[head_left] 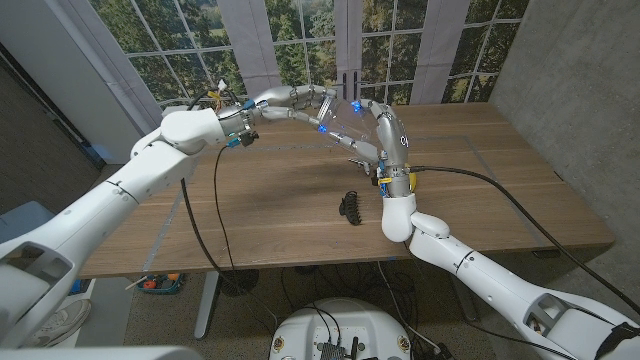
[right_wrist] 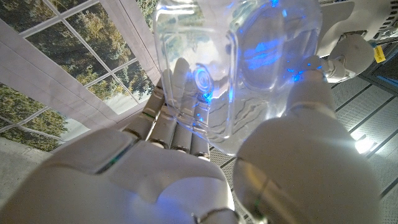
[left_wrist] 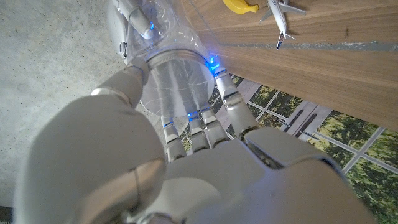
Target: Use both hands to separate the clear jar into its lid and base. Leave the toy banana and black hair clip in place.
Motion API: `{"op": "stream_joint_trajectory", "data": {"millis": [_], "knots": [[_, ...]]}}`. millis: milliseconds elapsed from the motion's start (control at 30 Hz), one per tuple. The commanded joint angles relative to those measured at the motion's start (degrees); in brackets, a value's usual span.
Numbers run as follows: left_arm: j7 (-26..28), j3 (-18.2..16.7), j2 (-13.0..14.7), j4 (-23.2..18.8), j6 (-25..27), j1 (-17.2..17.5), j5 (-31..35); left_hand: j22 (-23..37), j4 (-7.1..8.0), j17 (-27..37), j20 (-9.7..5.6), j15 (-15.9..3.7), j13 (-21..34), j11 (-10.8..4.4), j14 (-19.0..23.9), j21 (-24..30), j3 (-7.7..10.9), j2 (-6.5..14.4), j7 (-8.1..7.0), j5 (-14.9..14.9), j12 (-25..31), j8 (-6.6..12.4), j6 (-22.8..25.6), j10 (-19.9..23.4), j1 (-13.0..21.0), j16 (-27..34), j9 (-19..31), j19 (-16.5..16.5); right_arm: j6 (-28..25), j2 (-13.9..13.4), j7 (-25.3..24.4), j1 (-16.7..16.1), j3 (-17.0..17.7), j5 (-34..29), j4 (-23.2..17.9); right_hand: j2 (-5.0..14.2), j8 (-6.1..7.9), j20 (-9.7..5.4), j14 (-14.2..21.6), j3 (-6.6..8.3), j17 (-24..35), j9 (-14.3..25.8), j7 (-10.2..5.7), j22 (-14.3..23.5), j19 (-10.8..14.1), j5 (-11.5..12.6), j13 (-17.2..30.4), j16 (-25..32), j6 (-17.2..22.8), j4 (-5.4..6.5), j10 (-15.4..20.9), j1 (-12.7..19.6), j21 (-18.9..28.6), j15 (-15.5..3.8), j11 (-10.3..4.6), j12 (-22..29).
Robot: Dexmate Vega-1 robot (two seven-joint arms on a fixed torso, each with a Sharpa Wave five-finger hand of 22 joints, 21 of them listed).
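Gripping clear jar (head_left: 340, 127), right hand.

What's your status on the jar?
Left hand at lid, right hand grips clear jar above table. Lid on. Hair clip below, untouched.

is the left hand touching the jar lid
Touching. In the left wrist view the left hand has its fingers wrapped around the rim of the clear jar's lid.
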Motion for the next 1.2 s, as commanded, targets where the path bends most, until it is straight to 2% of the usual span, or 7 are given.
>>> {"op": "stream_joint_trajectory", "data": {"millis": [33, 200, 433, 533, 800, 1033, 1200], "knots": [[0.0, 1.13, -0.76, 0.9, 0.6, -1.27, 0.92, 0.4, 0.29, 1.49, -6.81, -8.33, 1.39, 0.93, 4.9, 1.31, -2.34, 1.7, 2.08, 0.06, 1.25, 0.62, 1.03, 2.13, 3.38, 2.15, 0.69, 4.92, 0.87, 0.62, 0.12, 0.82, -0.08, 0.03, 1.19, 15.13, 0.95, -3.13, 0.68, 5.02, 0.09, 0.26, -11.59, 0.02, -0.19, 0.25, 0.19, -0.05, 17.75, 4.64, 12.44, 4.63, 0.29, -8.83, -11.74, 0.32], [1.91, 1.31, -0.92, -0.34, 3.18, -0.72, 0.89, 0.65, 0.99, 3.4, -9.6, -9.6, 2.66, 2.36, 10.12, 3.38, -6.18, 2.11, 4.64, -0.37, 3.0, 1.44, 2.92, 5.71, 2.83, 5.55, 1.3, 9.06, 1.22, 0.91, -0.31, 1.41, -0.44, -0.35, 2.04, 15.2, 1.02, -3.07, 0.73, 5.04, 0.09, 0.28, -11.6, 0.01, -0.19, 0.26, 0.09, -0.06, 17.86, 4.68, 12.47, 4.58, 0.34, -8.84, -11.76, 0.23], [5.77, 0.45, -0.94, -3.0, 8.68, 1.08, -1.71, 0.9, 1.2, 3.78, -10.64, -10.97, 4.25, 3.91, 19.37, 7.36, -8.42, 3.1, 9.2, -0.32, 7.22, 4.67, 11.02, 16.97, 2.03, 8.71, 2.35, 15.98, 0.91, 1.35, -0.98, 1.71, -0.47, -1.96, 2.78, 15.2, 0.93, -3.09, 0.74, 5.03, 0.1, 0.17, -11.57, 0.0, -0.27, 0.24, 0.21, -0.08, 17.74, 4.69, 12.33, 4.53, 0.36, -8.83, -11.71, 0.21], [7.52, -0.07, -0.91, -4.57, 13.54, 1.83, -4.76, 0.97, 1.05, 3.16, -10.73, -12.16, 4.81, 4.48, 25.03, 9.34, -8.48, 3.54, 11.9, -0.31, 8.97, 5.9, 14.36, 22.6, 1.73, 9.78, 2.85, 18.91, 0.98, 1.98, -0.98, 1.55, 0.24, -3.64, 3.29, 15.25, 0.96, -3.08, 0.72, 5.05, 0.08, 0.27, -11.52, 0.0, -0.32, 0.23, 0.2, -0.12, 17.64, 4.71, 12.31, 4.5, 0.38, -8.85, -11.65, 0.18], [11.77, -1.1, 0.34, -9.11, 27.37, 2.43, -12.47, 0.79, 0.97, 1.73, -10.61, -12.75, 4.64, 3.69, 36.08, 13.76, -8.06, 3.57, 14.84, -0.32, 11.58, 7.93, 20.71, 33.72, 0.83, 10.9, 3.92, 25.51, 1.41, 3.65, -0.98, 1.05, 2.31, -7.87, 4.33, 15.27, 0.96, -3.16, 0.67, 5.06, 0.13, 0.29, -11.64, 0.0, -0.57, 0.2, 0.1, -0.14, 17.56, 4.66, 12.28, 4.55, 0.37, -8.86, -11.71, 0.06], [12.19, -1.61, -0.16, -8.81, 38.85, 0.51, -21.86, 0.26, 1.85, -1.03, -10.56, -12.2, 1.44, 5.55, 47.07, 17.87, -7.68, 3.35, 20.96, -0.8, 12.06, 8.9, 27.9, 43.04, -4.21, 9.59, 5.03, 31.79, 2.7, 5.14, -0.98, 0.63, 4.11, -10.52, 5.31, 15.26, 0.89, -3.18, 0.57, 5.06, 0.15, 0.27, -11.68, 0.0, -0.71, 0.16, 0.13, -0.18, 17.35, 4.63, 12.19, 4.56, 0.39, -8.86, -11.56, 0.0], [11.77, -2.15, -1.9, -5.79, 45.9, -1.2, -29.71, 0.19, 2.58, -1.5, -10.2, -11.73, -1.33, 7.1, 53.15, 20.22, -6.78, 4.31, 21.33, -1.17, 11.71, 8.9, 33.48, 49.06, -8.94, 7.57, 5.75, 34.86, 2.94, 5.63, -0.98, 0.7, 4.62, -11.26, 5.86, 15.36, 0.87, -3.2, 0.55, 5.07, 0.15, 0.26, -11.6, 0.0, -0.85, 0.14, 0.32, -0.2, 17.28, 4.7, 11.91, 4.51, 0.39, -8.86, -11.63, -0.02]]}}
